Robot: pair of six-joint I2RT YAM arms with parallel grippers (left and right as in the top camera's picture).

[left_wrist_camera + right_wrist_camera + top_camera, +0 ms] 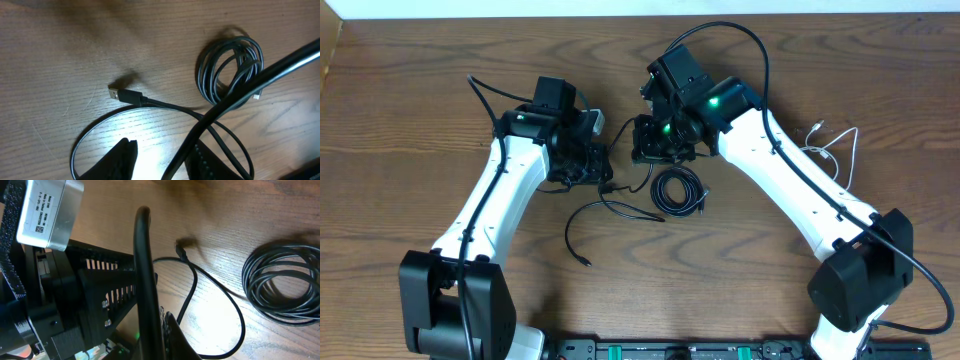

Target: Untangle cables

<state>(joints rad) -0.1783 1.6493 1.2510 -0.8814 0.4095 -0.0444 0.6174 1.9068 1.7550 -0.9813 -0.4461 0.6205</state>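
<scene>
1. On the left of the wooden table (pixel 400 120), the left arm (pixel 485 205) reaches up from its base at the near edge toward the middle.
2. At that arm's tip, the left gripper (pixel 586 168) points down over the wood. In its wrist view, the smooth finger (pixel 122 159) and the ribbed finger (pixel 216 162) stand apart, with bare wood showing between them. A thick, blurred black strand (pixel 235 90) crosses that view and passes through the gap beside the ribbed finger. I cannot tell what it belongs to.
3. Just below and right of the left gripper, the loose black cable (pixel 150 101) lies flat on the table in open curves. Its plug (pixel 120 94) rests on the wood, clear of both fingers. From above, another end trails toward the near edge.
4. Right of the loose cable and just beside it, the coiled black cable (pixel 260 287) sits as a tight round bundle on the table. It lies below the two grippers, and no finger touches it.
5. Above the coil, the right gripper (pixel 656 150) faces the left one, close to it, with its jaws closed together. A black cable is caught in them.
6. From there, the right arm (pixel 790 170) slopes down to its base at the lower right.
7. Beyond that arm, near the right edge, the white cable (pixel 850 150) lies in loose loops, well apart from the black cords.
</scene>
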